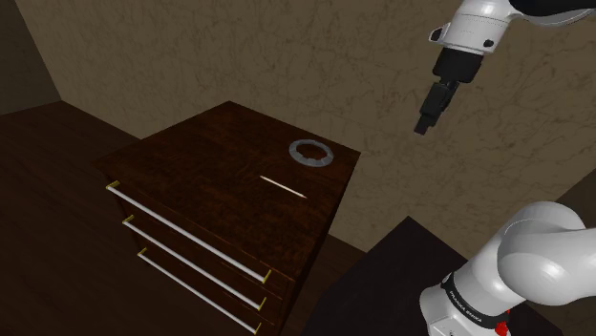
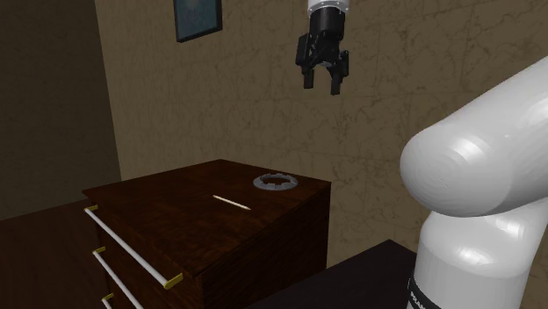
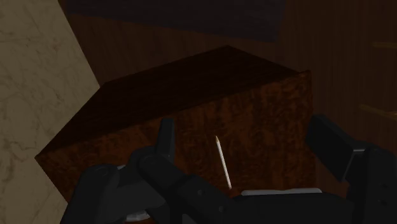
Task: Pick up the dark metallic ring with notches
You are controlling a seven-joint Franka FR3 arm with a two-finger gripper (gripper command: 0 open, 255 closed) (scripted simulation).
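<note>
Room: a beige mottled wall [image 1: 382, 57] is closing the space behind, and a dark wooden floor [image 1: 48, 191] is running along the shoulder view's left; one framed picture [image 2: 197, 17] is hanging high on the wall in the second exterior view. Surface: one dark wooden dresser [image 1: 210, 162] is standing against the wall, its glossy top sitting level. Drawers: three are stacking down its front, each carrying one long pale bar handle [image 1: 181, 234] with brassy ends. Items on top, two in all. Item one: a single grey ring [image 1: 311, 152] with a notched inner edge is lying flat near the back corner of the dresser top, close to the wall and toward the shoulder view's right. Item two: a single thin pale stick [image 1: 284, 186] is lying flat near the ring but apart from it, on the side toward the drawer front. Robot: one white arm [image 1: 535, 267] is rising from a dark stand [image 1: 401, 277] at the shoulder view's lower right. One black pincer [image 2: 321, 88] is hanging high over the dresser, pointing down, well apart from the ring and touching nothing; its two fingers [image 2: 307, 85] are standing apart with bare wall showing between them. In the wrist view the stick [image 3: 222, 162] is lying on the dresser top [image 3: 254, 114] between the spread fingers of the pincer [image 3: 248, 143].
</note>
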